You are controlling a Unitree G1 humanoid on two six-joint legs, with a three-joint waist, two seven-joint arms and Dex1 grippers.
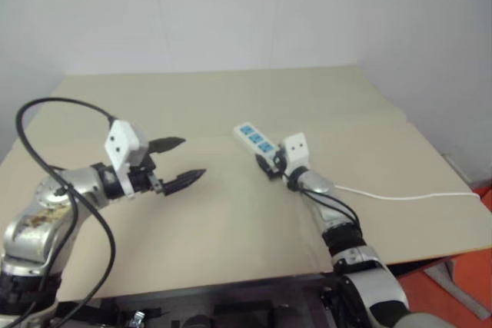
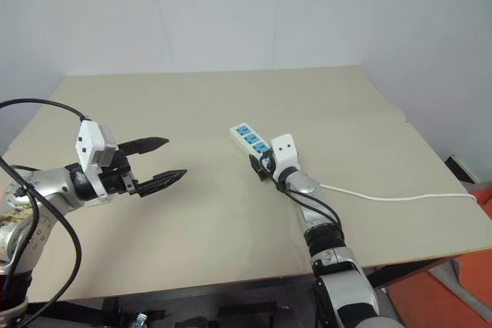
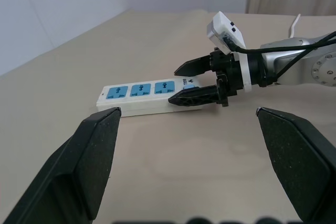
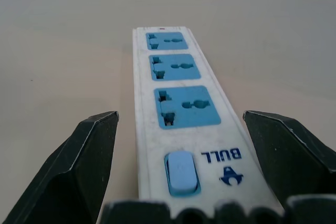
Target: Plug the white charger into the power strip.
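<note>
Straddling the switch end of the power strip (image 4: 176,108) with our right gripper (image 3: 195,83), we have its fingers spread to either side of the bar and holding nothing, while the strip lies flat on the tabletop (image 1: 231,213), its cord (image 1: 407,196) trailing off to our right. Our left gripper (image 1: 178,160) hovers well apart over bare tabletop, jaws wide and empty — and we cannot spot the white charger anywhere. We judge this to be the steadying step: pinch the strip's end to hold it, then find and fetch the charger — all three sockets stand free.
</note>
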